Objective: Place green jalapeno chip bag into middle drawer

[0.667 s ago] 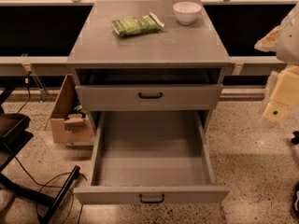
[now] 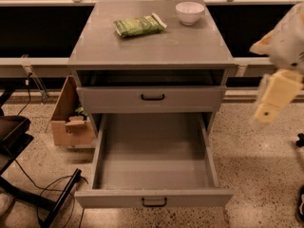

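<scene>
I see my gripper (image 2: 275, 96) at the right edge, its state unclear; chip bag (image 2: 139, 25) upper center, drawer (image 2: 118, 198) open below.

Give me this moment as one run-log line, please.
bag: on cabinet top, left of bowl | middle drawer: open, bag not inside | gripper: far right, apart from bag

The gripper (image 2: 269, 103) now sits slightly closer to the desk (image 2: 152, 49) — off its right side, level with the upper drawer front (image 2: 114, 99).
</scene>
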### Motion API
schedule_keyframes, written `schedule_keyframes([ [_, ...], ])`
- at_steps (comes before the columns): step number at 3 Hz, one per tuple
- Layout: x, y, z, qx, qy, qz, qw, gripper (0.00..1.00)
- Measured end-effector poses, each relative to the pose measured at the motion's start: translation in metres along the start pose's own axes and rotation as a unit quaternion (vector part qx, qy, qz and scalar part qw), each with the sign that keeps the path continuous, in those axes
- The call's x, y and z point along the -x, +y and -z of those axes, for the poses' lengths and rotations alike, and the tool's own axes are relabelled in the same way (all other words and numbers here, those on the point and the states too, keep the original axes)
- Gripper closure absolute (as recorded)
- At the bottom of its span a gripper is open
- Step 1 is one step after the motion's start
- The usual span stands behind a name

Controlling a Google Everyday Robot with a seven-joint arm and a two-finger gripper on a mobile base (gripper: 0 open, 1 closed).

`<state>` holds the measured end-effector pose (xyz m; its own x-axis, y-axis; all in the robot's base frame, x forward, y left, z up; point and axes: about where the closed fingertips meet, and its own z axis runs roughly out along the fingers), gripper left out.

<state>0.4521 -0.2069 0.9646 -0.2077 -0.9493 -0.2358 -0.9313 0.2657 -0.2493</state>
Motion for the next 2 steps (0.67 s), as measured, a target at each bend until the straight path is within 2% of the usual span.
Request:
schedule_keyframes([
  [1, 0.027, -0.031, -0.037, -0.028, -0.051, -0.003, 0.9983, 0.0],
  [2, 0.061, -0.084, -0.06, -0.071, -0.095, 0.008, 0.9929, 0.0],
])
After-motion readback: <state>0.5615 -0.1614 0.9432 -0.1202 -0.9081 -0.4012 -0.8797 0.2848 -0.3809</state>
